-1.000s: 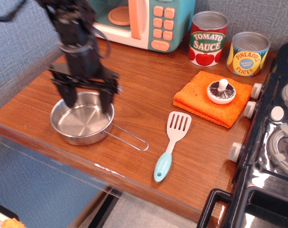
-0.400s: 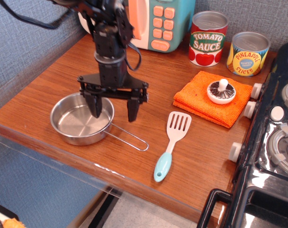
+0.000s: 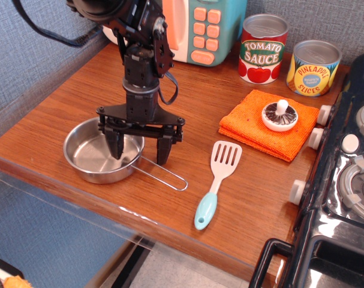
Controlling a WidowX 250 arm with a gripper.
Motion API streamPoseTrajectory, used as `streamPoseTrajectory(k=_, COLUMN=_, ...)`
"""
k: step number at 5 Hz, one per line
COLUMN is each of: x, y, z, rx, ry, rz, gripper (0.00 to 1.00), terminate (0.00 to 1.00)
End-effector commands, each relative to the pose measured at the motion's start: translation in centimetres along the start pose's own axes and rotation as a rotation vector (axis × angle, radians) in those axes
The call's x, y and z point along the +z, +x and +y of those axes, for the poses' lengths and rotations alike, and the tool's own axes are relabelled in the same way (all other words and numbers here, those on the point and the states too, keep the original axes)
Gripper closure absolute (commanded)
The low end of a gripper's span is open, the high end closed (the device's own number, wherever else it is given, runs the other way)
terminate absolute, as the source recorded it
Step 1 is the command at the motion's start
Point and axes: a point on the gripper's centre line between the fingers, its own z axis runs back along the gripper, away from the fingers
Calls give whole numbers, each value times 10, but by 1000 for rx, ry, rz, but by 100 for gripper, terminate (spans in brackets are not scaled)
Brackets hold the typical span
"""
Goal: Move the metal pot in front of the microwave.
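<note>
The metal pot [image 3: 96, 157] is a shallow shiny steel pan near the table's front left edge, its wire loop handle [image 3: 164, 176] pointing right. My gripper [image 3: 140, 152] is open and straddles the pot's right rim: the left finger sits inside the pan, the right finger outside by the handle's root. The teal and cream microwave [image 3: 196, 27] with pink-orange buttons stands at the back, partly hidden by my arm.
A white spatula with a teal grip [image 3: 216, 182] lies right of the pot. An orange cloth [image 3: 268, 124] carries a small white lid [image 3: 280, 115]. Tomato sauce [image 3: 262, 48] and pineapple [image 3: 313, 67] cans stand at the back right. A black stove [image 3: 343, 180] fills the right edge.
My gripper moved right from over the pan's middle to its right rim, then dropped lower around that rim. The pot has not moved.
</note>
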Motion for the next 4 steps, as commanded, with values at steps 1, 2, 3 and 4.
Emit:
streamPoseTrajectory(k=1, x=6, y=3, z=-3, rx=-13, ry=3, rz=-34, gripper=100, terminate=0)
streamPoseTrajectory(k=2, x=7, y=0, z=-4, rx=-2, ry=-5, rz=-50, gripper=100, terminate=0)
streamPoseTrajectory(k=3, x=8, y=-1, z=-6, rx=19, ry=-20, rz=-56, gripper=100, terminate=0)
streamPoseTrajectory(k=4, x=20, y=5, z=-10, rx=49, ry=-57, rz=-77, gripper=100, terminate=0)
